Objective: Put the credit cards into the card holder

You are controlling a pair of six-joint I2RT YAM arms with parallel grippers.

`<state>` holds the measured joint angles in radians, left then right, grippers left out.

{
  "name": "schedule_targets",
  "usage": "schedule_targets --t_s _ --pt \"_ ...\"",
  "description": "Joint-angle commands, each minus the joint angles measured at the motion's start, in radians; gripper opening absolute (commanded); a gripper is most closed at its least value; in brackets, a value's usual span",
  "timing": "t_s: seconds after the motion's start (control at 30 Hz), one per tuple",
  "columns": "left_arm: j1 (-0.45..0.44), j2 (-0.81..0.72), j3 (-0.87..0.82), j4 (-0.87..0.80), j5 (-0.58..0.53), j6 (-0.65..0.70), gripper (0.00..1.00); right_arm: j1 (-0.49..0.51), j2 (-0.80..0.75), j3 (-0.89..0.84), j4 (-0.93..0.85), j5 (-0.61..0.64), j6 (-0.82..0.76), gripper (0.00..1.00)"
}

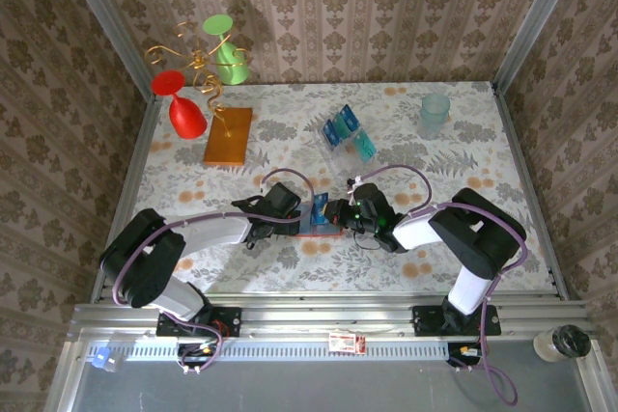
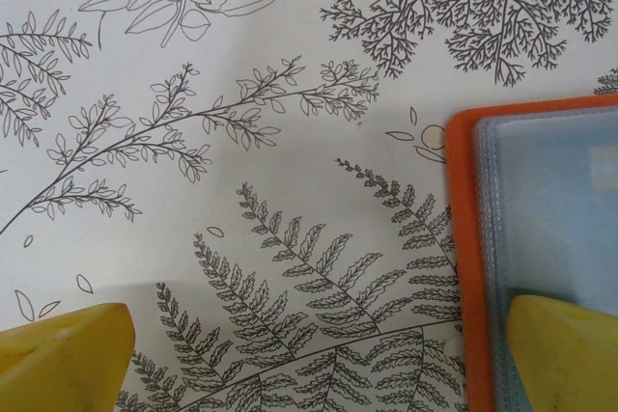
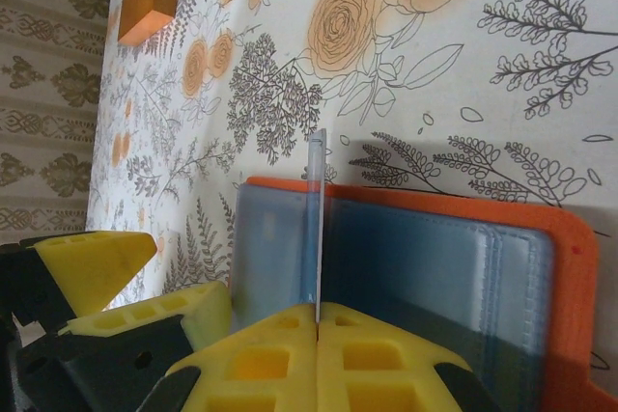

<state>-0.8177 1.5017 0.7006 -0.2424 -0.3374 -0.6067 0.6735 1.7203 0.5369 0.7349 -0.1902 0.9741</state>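
Pinching a thin card (image 3: 317, 229) edgewise, right gripper (image 3: 317, 320) tops orange wallet (image 3: 541, 214); left gripper (image 2: 314, 354) spread.

Brown damask-patterned walls (image 1: 386, 7); floral tablecloth (image 1: 483, 156); metal rail (image 1: 319, 315) along near edge

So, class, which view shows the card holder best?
Right wrist: the card holder lies open, orange rim and grey-blue pockets plain. Left wrist gives one edge; top view, a small, partly covered patch.

No writing is legible on anything here.
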Motion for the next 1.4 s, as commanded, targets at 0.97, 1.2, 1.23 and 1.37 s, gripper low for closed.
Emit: schedule_targets --t_s 0.97,1.2,1.23,1.37 --pt "-0.006 0.009 -0.008 -0.018 0.004 -0.011 1.0 0.049 0.025 -0.062 0.066 0.025 0.041 0.0" --pt "-0.005 0.01 -0.003 -0.02 0.004 -0.01 1.0 0.058 0.031 -0.075 0.067 0.037 0.047 0.0" --pt "-0.006 0.009 -0.003 -0.021 0.005 -0.01 1.0 0.058 0.033 -0.075 0.067 0.04 0.048 0.0" --pt "-0.006 0.009 -0.003 -0.021 0.003 -0.008 1.0 0.061 0.041 -0.077 0.069 0.047 0.052 0.0"
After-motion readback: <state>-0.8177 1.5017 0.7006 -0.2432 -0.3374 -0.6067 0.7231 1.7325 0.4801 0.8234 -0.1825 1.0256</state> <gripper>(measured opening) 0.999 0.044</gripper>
